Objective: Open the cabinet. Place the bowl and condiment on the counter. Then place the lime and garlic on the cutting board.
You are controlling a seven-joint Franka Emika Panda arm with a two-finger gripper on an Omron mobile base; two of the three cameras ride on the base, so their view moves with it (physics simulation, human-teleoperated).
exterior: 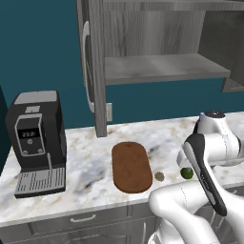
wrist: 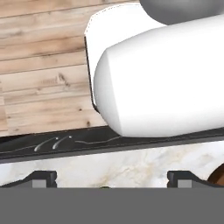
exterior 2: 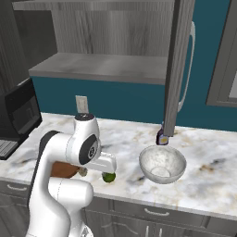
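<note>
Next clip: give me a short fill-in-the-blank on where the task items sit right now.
1. The cabinet doors stand ____.
2. The bowl sits on the ____.
3. The condiment stands just behind the ____.
4. The cutting board has ____ on it; the lime and garlic lie beside it on the marble.

Missing words: open; counter; bowl; nothing

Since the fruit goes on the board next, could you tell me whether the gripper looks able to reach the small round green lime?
Probably yes: the gripper hangs open just above the lime, nothing between them.
</note>
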